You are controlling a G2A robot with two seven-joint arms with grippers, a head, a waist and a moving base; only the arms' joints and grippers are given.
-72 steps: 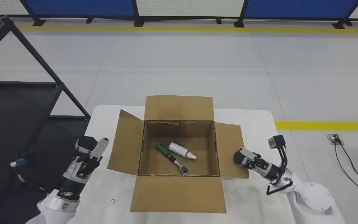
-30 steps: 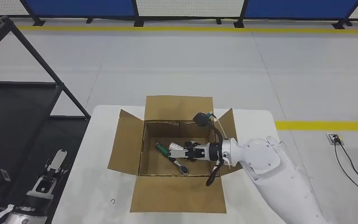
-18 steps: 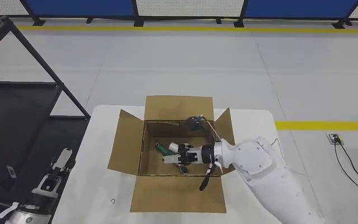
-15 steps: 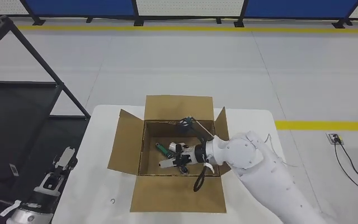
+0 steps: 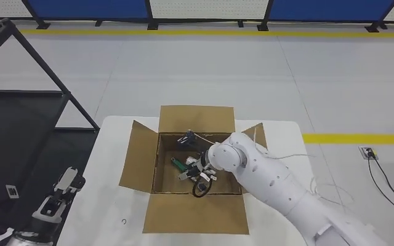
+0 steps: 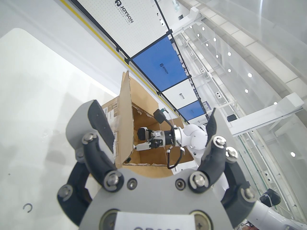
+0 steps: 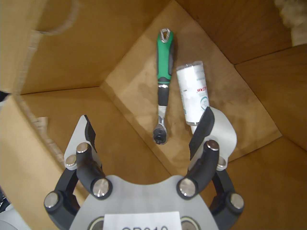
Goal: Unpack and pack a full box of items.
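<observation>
The open cardboard box (image 5: 196,213) stands mid-table with its flaps spread. On its floor lie a green-handled ratchet wrench (image 7: 164,77) and, right beside it, a white bottle (image 7: 193,92) on its side. My right gripper (image 7: 147,120) hangs open inside the box, just above the ratchet's head, with one finger over the bottle's cap end. In the top view the right gripper (image 5: 191,170) covers the bottle, and the ratchet's green handle (image 5: 177,163) shows beside it. My left gripper (image 6: 153,111) is open and empty, low at the table's left edge (image 5: 69,179), facing the box (image 6: 125,125).
A small C-shaped ring (image 5: 124,221) lies on the white table (image 5: 108,184) left of the front flap. A black cable loop (image 5: 200,187) hangs from the right wrist into the box. A black metal frame (image 5: 37,61) stands left of the table.
The right arm swung from the table's right side into the box and moved leftward over the two items. The left arm drew back toward the table's lower left edge.
</observation>
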